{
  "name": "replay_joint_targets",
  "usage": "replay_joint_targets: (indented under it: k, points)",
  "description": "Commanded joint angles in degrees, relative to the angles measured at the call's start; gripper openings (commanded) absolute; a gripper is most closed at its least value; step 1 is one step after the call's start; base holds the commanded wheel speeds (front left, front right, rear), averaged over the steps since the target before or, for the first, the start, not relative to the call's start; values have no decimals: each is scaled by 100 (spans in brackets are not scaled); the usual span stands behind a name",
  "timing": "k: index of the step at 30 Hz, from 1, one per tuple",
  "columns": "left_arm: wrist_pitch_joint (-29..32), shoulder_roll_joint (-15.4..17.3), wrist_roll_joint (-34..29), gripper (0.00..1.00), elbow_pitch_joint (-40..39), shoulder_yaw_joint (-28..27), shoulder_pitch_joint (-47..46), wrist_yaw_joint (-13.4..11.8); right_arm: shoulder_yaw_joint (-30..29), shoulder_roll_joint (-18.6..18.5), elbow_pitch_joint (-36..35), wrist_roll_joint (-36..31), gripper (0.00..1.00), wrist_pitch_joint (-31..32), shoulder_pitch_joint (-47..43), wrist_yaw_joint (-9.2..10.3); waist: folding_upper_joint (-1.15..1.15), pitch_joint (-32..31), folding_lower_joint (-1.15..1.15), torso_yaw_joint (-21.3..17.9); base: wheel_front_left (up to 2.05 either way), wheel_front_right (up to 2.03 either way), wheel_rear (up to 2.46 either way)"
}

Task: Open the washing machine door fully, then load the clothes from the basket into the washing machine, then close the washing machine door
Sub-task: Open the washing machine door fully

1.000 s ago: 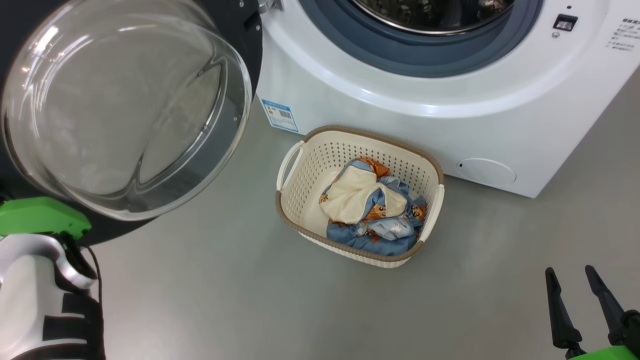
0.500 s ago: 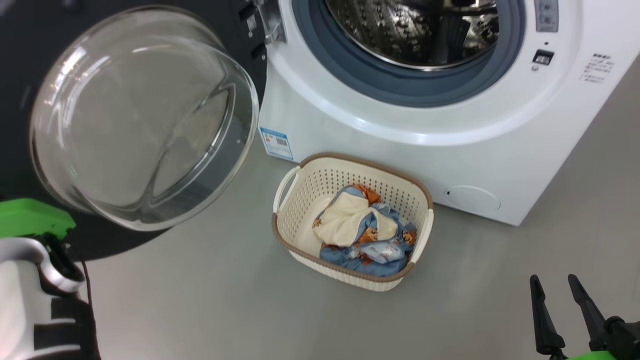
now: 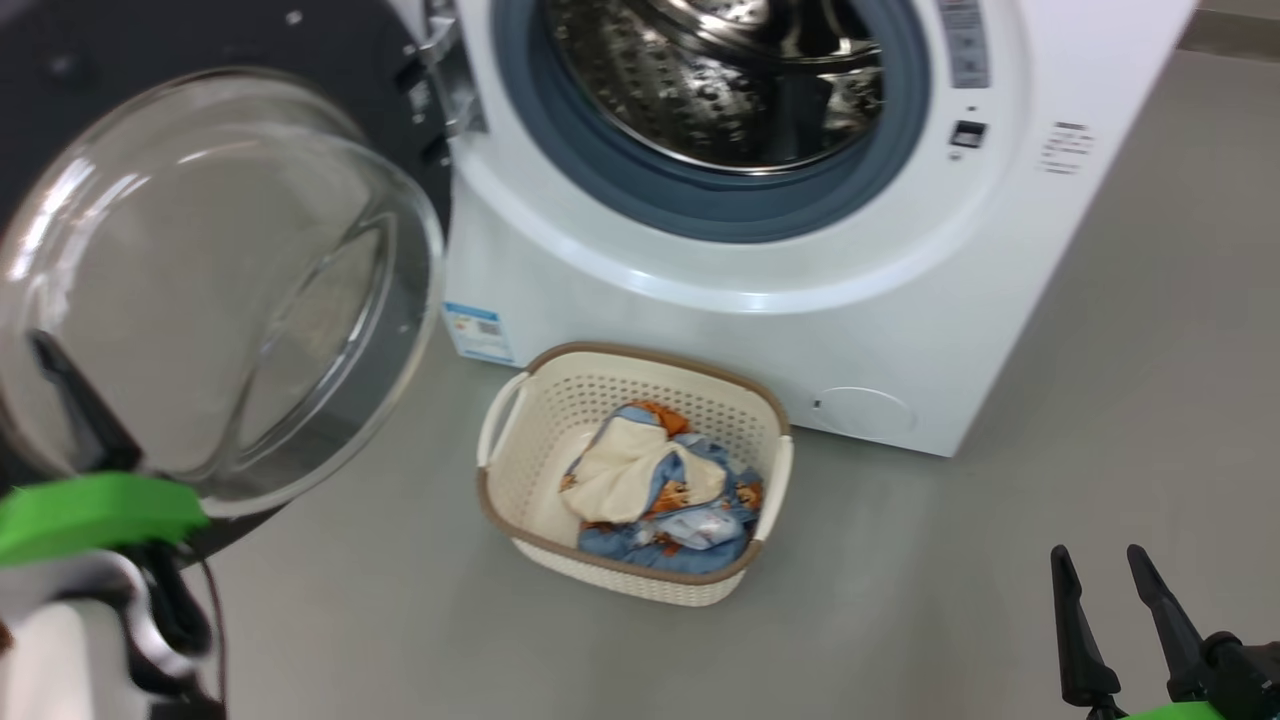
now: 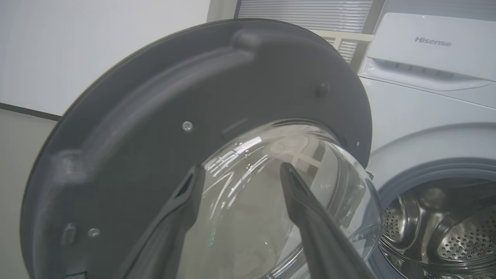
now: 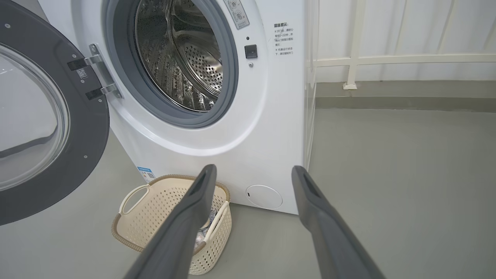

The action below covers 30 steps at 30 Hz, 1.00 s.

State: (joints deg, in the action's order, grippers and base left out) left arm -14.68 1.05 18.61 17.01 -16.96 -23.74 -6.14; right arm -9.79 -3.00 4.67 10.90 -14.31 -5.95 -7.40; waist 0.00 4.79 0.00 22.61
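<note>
The washing machine door [image 3: 330,60] is swung open at the left, its glass bowl bulging toward me. The white washing machine [image 3: 800,340] shows its steel drum [image 3: 720,80] uncovered. On the floor in front stands the basket [image 3: 530,440], holding the clothes [image 3: 650,490]: blue bear-print fabric and a cream piece. My left gripper [image 4: 241,172] is open just before the door's [image 4: 135,135] glass bowl, holding nothing; one of its fingers [image 3: 75,410] shows against the glass. My right gripper [image 3: 1098,560] is open and empty at the lower right, well away from the basket [image 5: 155,209].
Grey floor surrounds the basket and machine [image 5: 263,128]. A white railing [image 5: 387,60] and a low ledge run along the wall to the machine's right. The open door [image 5: 89,128] takes up the space left of the basket.
The head camera has tilted up and turned, shifting the whole picture. A dark finger of my left gripper now shows against the door glass. The right gripper stays open.
</note>
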Motion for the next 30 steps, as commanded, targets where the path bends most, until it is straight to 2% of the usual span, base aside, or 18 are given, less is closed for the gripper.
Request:
replay_joint_targets:
  k: [1, 7, 16, 26, 30]
  points:
    - [-31, 185, 124, 100, -425, 139, 265, 15, 191, -32, -176, -22, 100, -69, 80, -9, 0, -73, 0, -378, 0, 0, 0]
    - [-31, 184, 599, 100, -1023, 737, 1000, 107, 264, -23, -301, -60, 100, -69, 99, -9, 0, -117, 0, -890, 0, 0, 0]
    - [-31, 184, 343, 100, -943, 1134, 1907, 508, 472, -25, -525, -130, 100, -69, 151, -9, 0, -159, 0, -1592, 0, 0, 0]
    - [-31, 183, -47, 100, -1218, 1244, 2673, 919, 620, -19, -529, -178, 100, -69, 43, -9, 0, -300, 0, -2109, 0, 0, 0]
    - [-31, 183, -261, 100, -1284, 1252, 2923, 981, 607, -16, -541, -191, 100, -69, 3, -9, 0, -346, 0, -2238, 0, 0, 0]
